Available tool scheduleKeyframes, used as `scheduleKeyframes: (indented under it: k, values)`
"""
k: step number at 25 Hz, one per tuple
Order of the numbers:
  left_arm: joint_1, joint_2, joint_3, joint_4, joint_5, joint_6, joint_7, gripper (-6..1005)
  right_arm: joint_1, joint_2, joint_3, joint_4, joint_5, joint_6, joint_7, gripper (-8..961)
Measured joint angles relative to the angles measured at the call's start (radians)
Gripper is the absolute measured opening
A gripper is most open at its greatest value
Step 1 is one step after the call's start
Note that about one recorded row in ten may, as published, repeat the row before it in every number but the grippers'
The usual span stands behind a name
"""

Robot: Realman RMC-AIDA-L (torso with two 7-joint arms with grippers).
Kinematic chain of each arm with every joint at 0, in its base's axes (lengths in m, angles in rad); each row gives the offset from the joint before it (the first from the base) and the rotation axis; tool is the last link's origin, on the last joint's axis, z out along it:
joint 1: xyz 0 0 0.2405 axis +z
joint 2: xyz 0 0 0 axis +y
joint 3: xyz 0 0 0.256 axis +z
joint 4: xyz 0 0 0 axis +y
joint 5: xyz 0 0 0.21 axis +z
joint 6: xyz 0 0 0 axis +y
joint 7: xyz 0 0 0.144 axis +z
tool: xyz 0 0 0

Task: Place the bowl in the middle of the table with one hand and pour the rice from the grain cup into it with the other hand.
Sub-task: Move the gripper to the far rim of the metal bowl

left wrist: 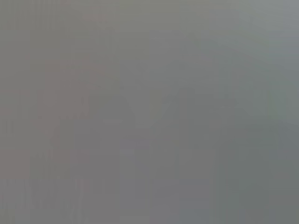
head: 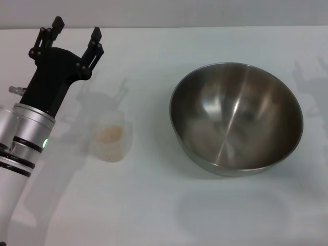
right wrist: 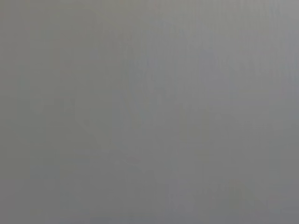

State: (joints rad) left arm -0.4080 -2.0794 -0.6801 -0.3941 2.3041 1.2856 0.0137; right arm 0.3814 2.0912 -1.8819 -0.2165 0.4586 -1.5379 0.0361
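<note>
- Although the bowl (head: 237, 118) stands upright on the white desk (head: 154, 205), it sits centre-right in the head view rather than dead centre, so I judge the placing step done or nearly so; no tool touches it.
- The bowl's inside shows only brushed steel and reflections, with no grains that I can make out, so the pouring appears to be wholly left to do.
- The rice (head: 108, 134) lies as a pale heap inside the grain cup (head: 111, 141), which stands upright at centre-left of the frame, well apart from the bowl.
- The left tool (head: 76, 36) is at the upper left of the frame, beyond the cup and not touching it; its fingers are spread wide and hold nothing.
- What remains, as I judge it: grasp the cup, carry it over to the bowl and tip it.
- The right tool does not show in the head view, and both wrist views give only a blank grey field.
- Count: one bowl, one grain cup, one heap of rice, one arm in view, one desk.
</note>
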Motion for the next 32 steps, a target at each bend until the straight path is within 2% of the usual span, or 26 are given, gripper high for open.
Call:
scheduleKeyframes:
  k: [11, 22, 27, 28, 32]
  values:
    - [0.012, 0.001, -0.035, 0.0, 0.0, 0.015, 0.0, 780, -0.004, -0.007, 0.016, 0.006, 0.004, -0.034, -0.012, 616]
    - [0.035, 0.002, -0.052, -0.004, 0.0, 0.061, 0.006, 777, 0.027, -0.01, -0.012, -0.002, -0.002, 0.012, -0.014, 614]
    - [0.036, 0.0, -0.052, -0.006, 0.0, 0.067, 0.008, 776, 0.022, -0.018, -0.013, 0.003, -0.003, 0.008, -0.13, 613]
    - [0.037, 0.0, -0.048, -0.007, 0.0, 0.067, 0.005, 776, 0.015, -0.017, -0.008, 0.0, -0.001, 0.012, -0.21, 613]
    - [0.037, -0.001, -0.044, -0.009, 0.001, 0.069, 0.002, 775, 0.003, -0.012, -0.002, -0.028, 0.004, 0.05, -0.244, 613]
